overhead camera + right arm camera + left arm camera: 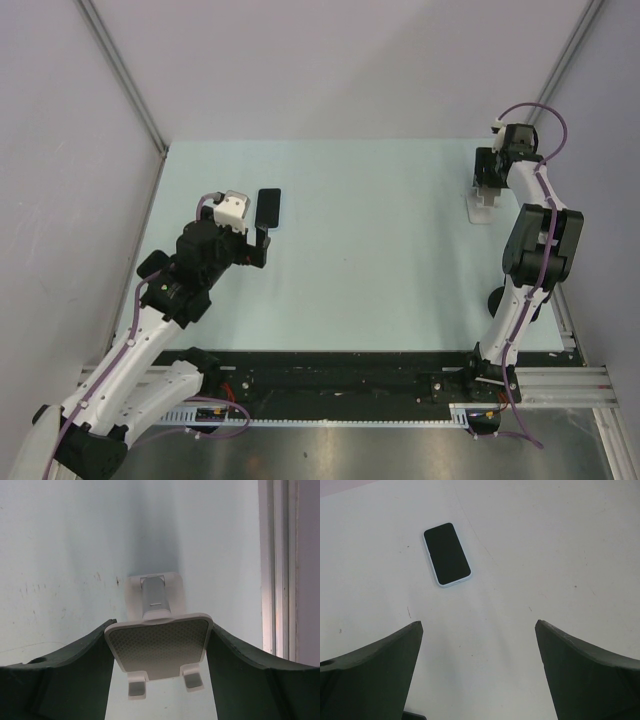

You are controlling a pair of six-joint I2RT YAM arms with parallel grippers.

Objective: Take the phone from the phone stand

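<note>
Two grippers are shown. The left gripper (477,625) is spread wide, empty, above the table, with the phone (446,554) laid flat at upper left. The right gripper (161,624) seems clamped on the stand (157,647), centre frame.

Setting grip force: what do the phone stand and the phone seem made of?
The phone stand looks like white matte plastic, its plate faced with a grey textured, rubbery-looking pad. The phone: smooth black screen, presumably glass; pale blue rim, possibly a silicone case.

Pale blue-green table (380,250); grey enclosure walls (60,130); black strip (340,372) along near edge.
</note>
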